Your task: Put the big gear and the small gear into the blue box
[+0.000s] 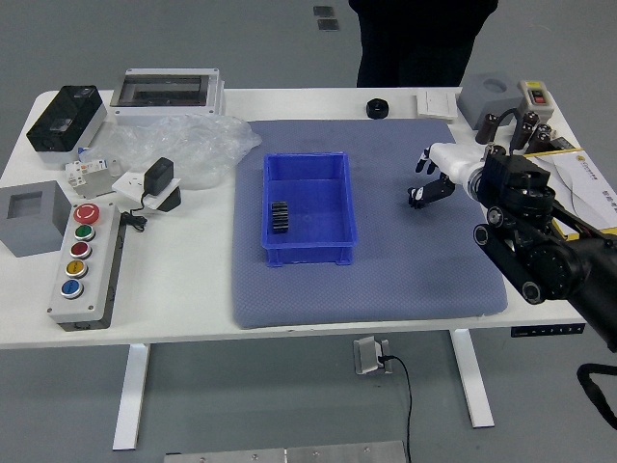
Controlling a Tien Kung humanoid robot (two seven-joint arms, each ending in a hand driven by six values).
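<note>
And in from the right, low over the mat point(386, 289), with the right hand point(446, 172)! Fingers apart, pointing toward the blue box point(310, 257), the upper ones clear of the lower one. Right there, under the lower fingertip, the small gear point(415, 204), partly covered; touching or just above, impossible to tell. On the mat, then, for the small gear, between the box and the mat's right edge. And already inside the box, just by its left wall, the big gear point(280, 217)! Over to the table's point(183, 309) left edge now: a gray box point(31, 217), and just beside it the button panel point(89, 280), five buttons in a row. Up at the far left corner, a black case point(67, 114), and near it a tray point(166, 91) along the far edge. Between tray and mat, crumpled clear plastic point(193, 149), partly over the mat's corner. At the mat's far edge, a black roll point(377, 108), and close by, a white pad point(437, 103). Along the table's right edge, a yellow box point(571, 166), partly behind the arm. And beyond the far edge, a person point(424, 39) in black, upright, near the roll and the pad.
</note>
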